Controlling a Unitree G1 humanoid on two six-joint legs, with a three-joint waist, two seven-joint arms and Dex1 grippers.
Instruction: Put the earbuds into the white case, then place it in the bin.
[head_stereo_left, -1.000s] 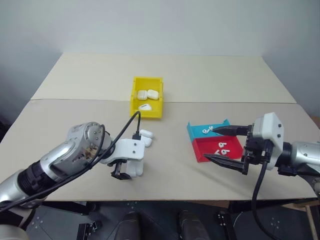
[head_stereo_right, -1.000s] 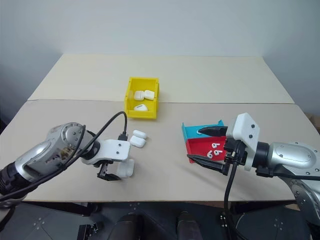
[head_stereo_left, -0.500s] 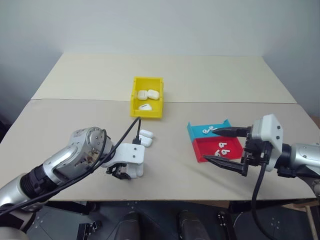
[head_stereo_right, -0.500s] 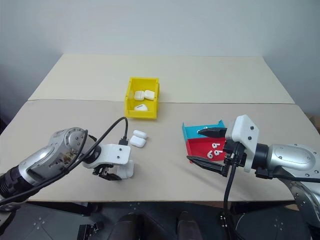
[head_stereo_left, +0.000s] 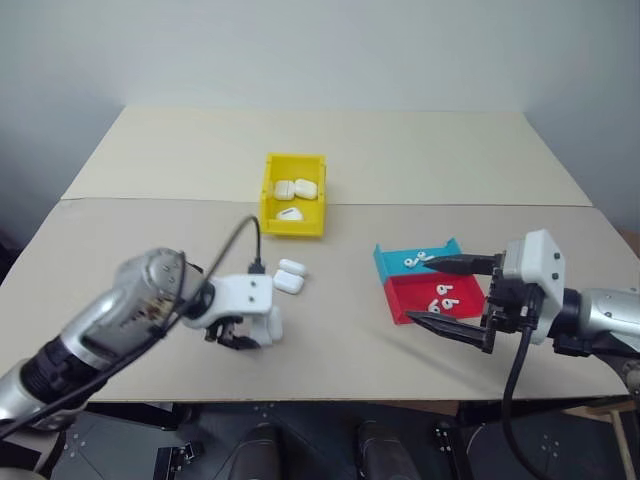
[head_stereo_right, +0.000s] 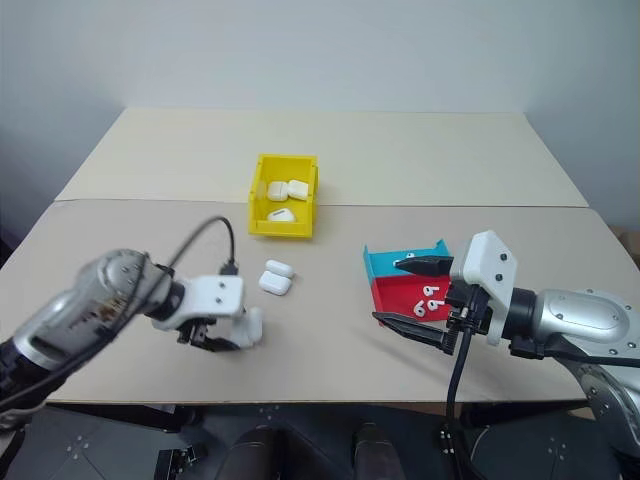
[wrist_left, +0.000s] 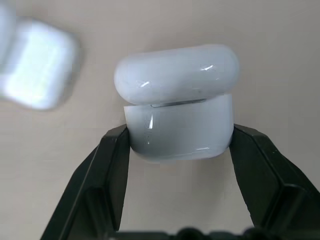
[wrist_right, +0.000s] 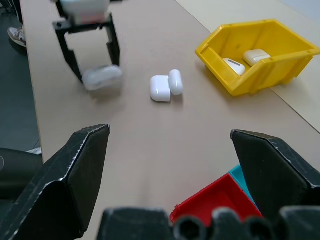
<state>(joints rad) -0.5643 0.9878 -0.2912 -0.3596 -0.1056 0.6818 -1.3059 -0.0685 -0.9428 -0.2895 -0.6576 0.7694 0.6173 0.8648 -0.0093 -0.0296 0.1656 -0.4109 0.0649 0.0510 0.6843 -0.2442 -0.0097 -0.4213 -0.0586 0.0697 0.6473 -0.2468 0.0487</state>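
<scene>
My left gripper (wrist_left: 177, 137) is shut on the lower half of a white case (wrist_left: 177, 100), one black finger on each side, with the lid seam showing above. The head views place that case (head_stereo_left: 272, 325) just above the table's near left part. A second white case (head_stereo_left: 290, 276) lies open on the table a little beyond it. Several earbuds (head_stereo_left: 445, 293) lie in the blue-and-red tray (head_stereo_left: 388, 266). My right gripper (head_stereo_left: 418, 290) stands open at the tray's right side, holding nothing. The yellow bin (head_stereo_left: 293, 226) sits further back, at mid-table.
A few white cases (head_stereo_left: 296, 187) lie inside the bin. From the right wrist I see the left gripper (wrist_right: 87, 47) with its case (wrist_right: 102, 77), the open case (wrist_right: 165, 86) and the bin (wrist_right: 250, 75). A seam crosses the table behind the bin.
My left gripper sank over the white case, shut on it, and has now risen a little and shifted left with it. The right arm has kept still.
</scene>
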